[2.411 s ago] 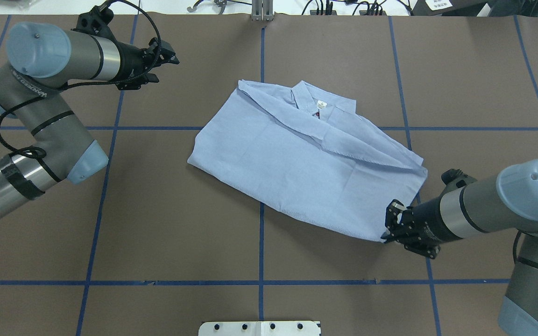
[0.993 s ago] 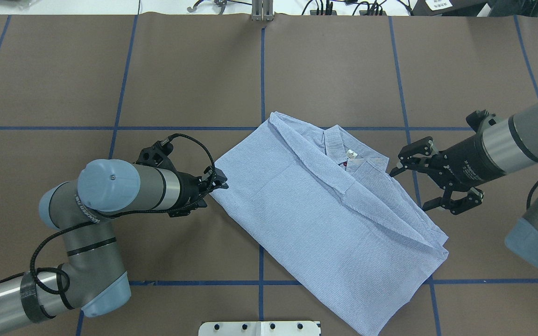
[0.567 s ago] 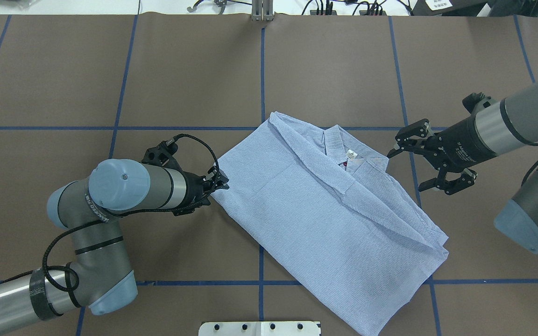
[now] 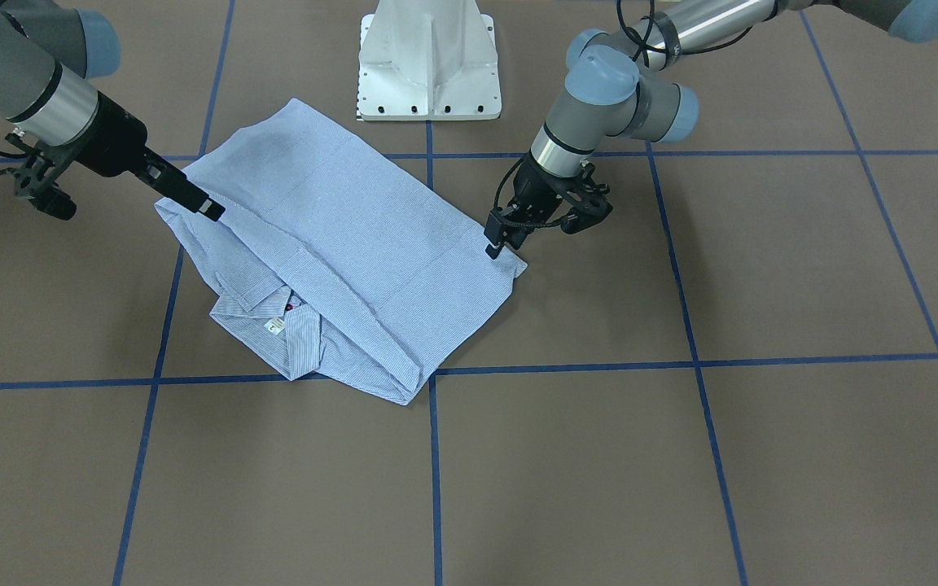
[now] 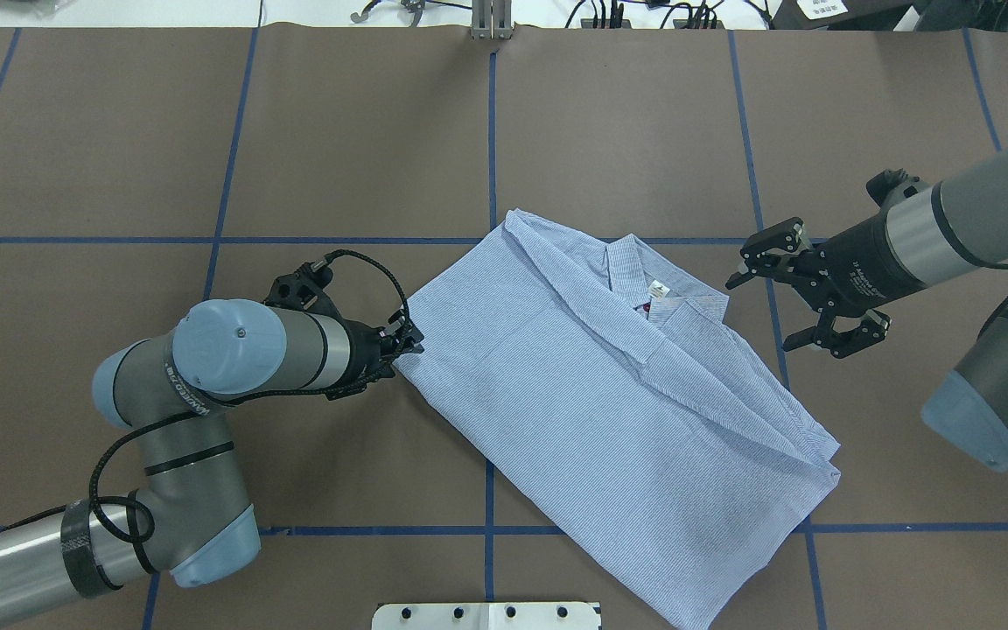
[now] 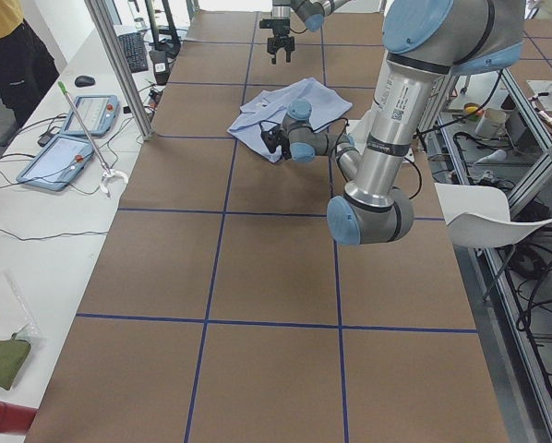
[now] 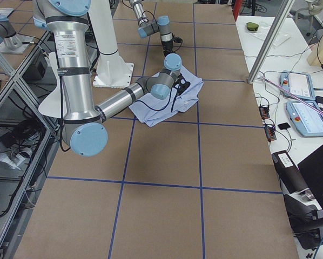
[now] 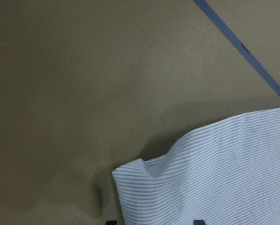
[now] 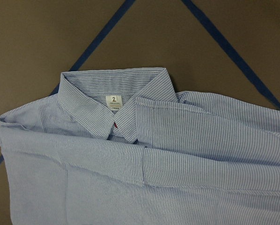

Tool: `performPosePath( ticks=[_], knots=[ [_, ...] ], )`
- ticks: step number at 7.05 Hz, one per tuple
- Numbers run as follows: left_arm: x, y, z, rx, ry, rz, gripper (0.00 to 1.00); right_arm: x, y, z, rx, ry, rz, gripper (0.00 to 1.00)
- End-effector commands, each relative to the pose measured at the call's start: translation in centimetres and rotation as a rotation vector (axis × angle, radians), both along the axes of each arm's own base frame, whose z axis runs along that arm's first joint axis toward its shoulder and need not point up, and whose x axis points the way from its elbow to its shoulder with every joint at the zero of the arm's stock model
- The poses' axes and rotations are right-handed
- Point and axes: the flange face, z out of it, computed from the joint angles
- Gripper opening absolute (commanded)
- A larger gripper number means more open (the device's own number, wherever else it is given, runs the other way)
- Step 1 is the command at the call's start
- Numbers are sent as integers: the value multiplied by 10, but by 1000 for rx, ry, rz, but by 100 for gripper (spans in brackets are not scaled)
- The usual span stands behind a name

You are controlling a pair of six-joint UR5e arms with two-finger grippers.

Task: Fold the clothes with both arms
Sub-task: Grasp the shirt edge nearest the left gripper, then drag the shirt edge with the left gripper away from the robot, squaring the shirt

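The light blue striped shirt (image 5: 609, 411) lies folded and slanted on the table, with its collar and white label (image 5: 659, 286) at the far right. My left gripper (image 5: 408, 337) is low at the shirt's left corner. In the left wrist view the corner (image 8: 215, 178) lies between the two parted fingertips. My right gripper (image 5: 759, 315) is wide open and empty, hovering just right of the collar. The right wrist view shows the collar and label (image 9: 114, 100) below it. In the front view the left gripper (image 4: 495, 244) is at the shirt (image 4: 339, 236).
The white pedestal base (image 5: 486, 615) stands at the near edge, close to the shirt's near end. Blue tape lines (image 5: 491, 131) grid the brown table cover. A side bench with tablets (image 6: 73, 138) and a person (image 6: 8, 55) are beyond the table's far edge.
The shirt now lies nearer the robot and turned. The left gripper came from the far left to the shirt's left corner. The right gripper left the near right corner for the collar side.
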Motion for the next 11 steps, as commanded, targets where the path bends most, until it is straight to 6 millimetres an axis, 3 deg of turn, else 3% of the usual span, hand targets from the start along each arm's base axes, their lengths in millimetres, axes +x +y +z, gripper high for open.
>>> performPosePath(
  ticks=[1,3,5,7,8,9,11],
  knots=[
    [1,-4,3,7,-10,-21,30,-1,-2,4,-1,10,9,100],
    [0,-7,4,14,-16,-29,0,-1,-3,5,-2,11,10,100],
    [1,-13,13,61,-53,-43,0,-2,-4,8,-9,16,11,100],
    [-14,-33,13,100,-71,-67,0,-3,-5,9,-5,21,20,100],
    [-28,-55,18,143,-100,-81,0,-5,-9,3,9,21,34,100],
    [-39,-95,15,198,-132,-109,0,-8,-12,1,13,22,41,100],
    [-61,-205,7,293,-203,-188,0,-9,-13,2,11,25,43,100]
  ],
)
